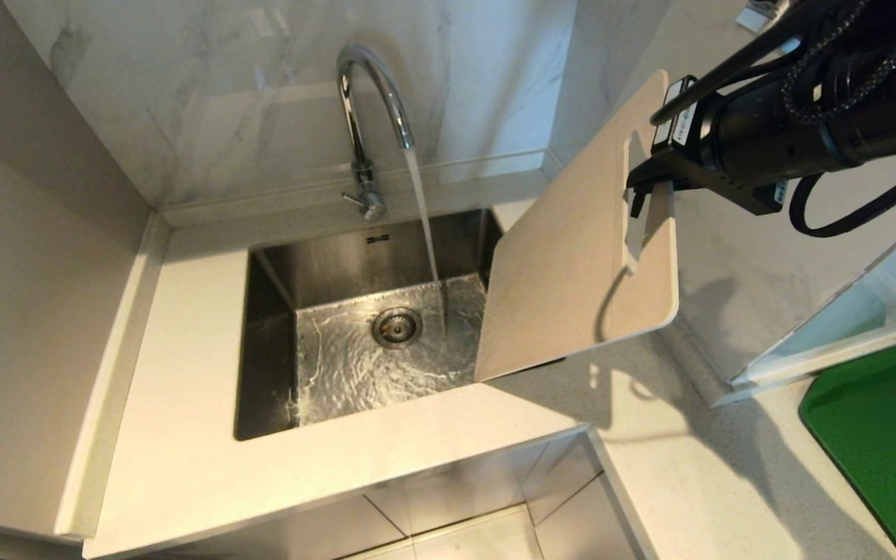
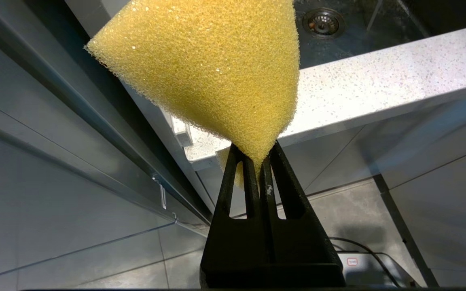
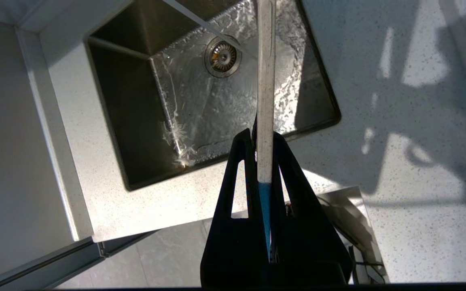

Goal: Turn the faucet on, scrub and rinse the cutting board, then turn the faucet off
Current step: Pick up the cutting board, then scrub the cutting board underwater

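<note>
The chrome faucet [image 1: 366, 93] stands behind the steel sink [image 1: 273, 342], and water pours from its spout onto the sink floor. Its small lever [image 1: 355, 200] sticks out at the base. My right gripper [image 1: 645, 194] is shut on the beige cutting board [image 1: 572, 257] at its slot handle end, holding it tilted above the sink's right edge, clear of the stream. In the right wrist view the board [image 3: 265, 81] shows edge-on between the fingers of that gripper [image 3: 264, 139]. My left gripper [image 2: 256, 155] hangs low in front of the cabinets, shut on a yellow sponge [image 2: 212, 64].
A white speckled counter [image 1: 183, 435] surrounds the sink, with marble wall behind. A dark green mat [image 1: 883, 435] lies at the right. The drain [image 1: 397, 327] sits mid-sink. Cabinet fronts and tiled floor lie below the counter edge.
</note>
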